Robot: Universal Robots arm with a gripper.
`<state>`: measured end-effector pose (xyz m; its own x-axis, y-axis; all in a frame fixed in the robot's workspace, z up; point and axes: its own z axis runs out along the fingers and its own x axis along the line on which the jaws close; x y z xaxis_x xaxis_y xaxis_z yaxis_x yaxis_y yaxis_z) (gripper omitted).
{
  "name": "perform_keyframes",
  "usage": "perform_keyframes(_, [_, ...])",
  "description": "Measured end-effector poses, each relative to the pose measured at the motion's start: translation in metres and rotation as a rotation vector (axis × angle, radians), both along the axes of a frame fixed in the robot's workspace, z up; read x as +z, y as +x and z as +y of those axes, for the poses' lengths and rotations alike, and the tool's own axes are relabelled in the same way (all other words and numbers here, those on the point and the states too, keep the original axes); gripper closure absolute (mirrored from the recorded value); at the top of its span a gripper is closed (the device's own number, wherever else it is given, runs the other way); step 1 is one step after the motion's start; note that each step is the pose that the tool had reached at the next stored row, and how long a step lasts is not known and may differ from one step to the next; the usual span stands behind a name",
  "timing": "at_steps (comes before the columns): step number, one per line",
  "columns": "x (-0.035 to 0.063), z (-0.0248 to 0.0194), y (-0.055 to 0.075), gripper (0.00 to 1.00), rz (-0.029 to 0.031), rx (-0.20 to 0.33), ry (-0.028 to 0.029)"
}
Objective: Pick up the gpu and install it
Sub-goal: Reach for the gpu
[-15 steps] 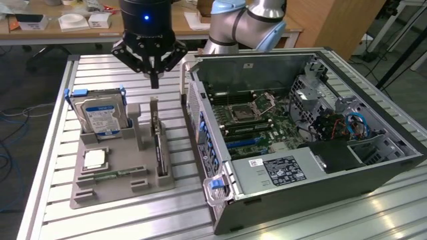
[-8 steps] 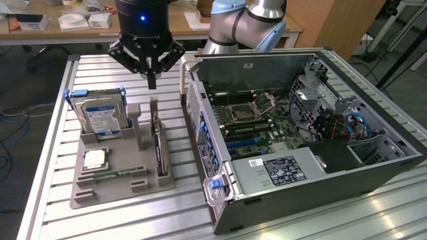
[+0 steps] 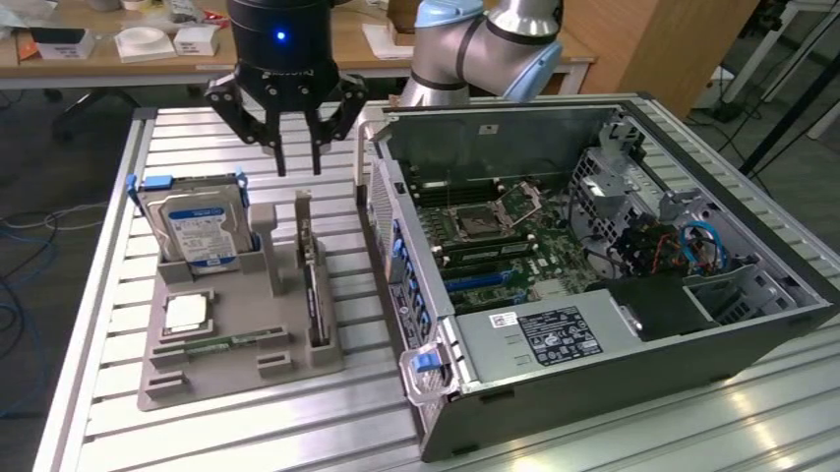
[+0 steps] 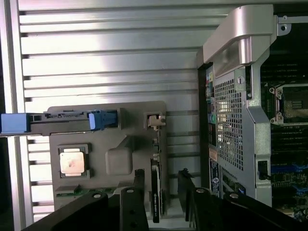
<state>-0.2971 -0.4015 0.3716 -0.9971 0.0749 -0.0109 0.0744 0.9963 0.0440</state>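
Above the grey tray (image 3: 216, 382), fingers (image 3: 281, 157) are spread, gripping nothing. The gripper (image 3: 298, 169) hangs clear of the parts. The gpu (image 3: 313, 285) stands edge-on in the tray slot nearest the PC case (image 3: 617, 324), lined up between the fingers in the wrist view, untouched. The hard drive (image 3: 197, 224) is upright towards the exterior view's left. The case is open, just beside the tray.

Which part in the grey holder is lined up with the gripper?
The gpu, the thin card standing edge-on: the wrist view shows it between the fingers of the open gripper, while the hard drive sits off to one side.
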Motion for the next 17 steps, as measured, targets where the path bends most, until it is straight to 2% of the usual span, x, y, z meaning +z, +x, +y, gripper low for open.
perform_keyframes(3, [0.0000, 0.0000, 0.000, 0.53, 0.0000, 0.000, 0.0000])
perform_keyframes(8, [-0.0005, -0.0005, 0.000, 0.53, -0.0001, 0.000, 0.0001])
perform_keyframes(11, [-0.0043, -0.0010, 0.000, 0.53, 0.0000, 0.000, 0.0001])
perform_keyframes(17, [-0.0134, -0.0072, 0.000, 0.53, -0.0002, 0.000, 0.0002])
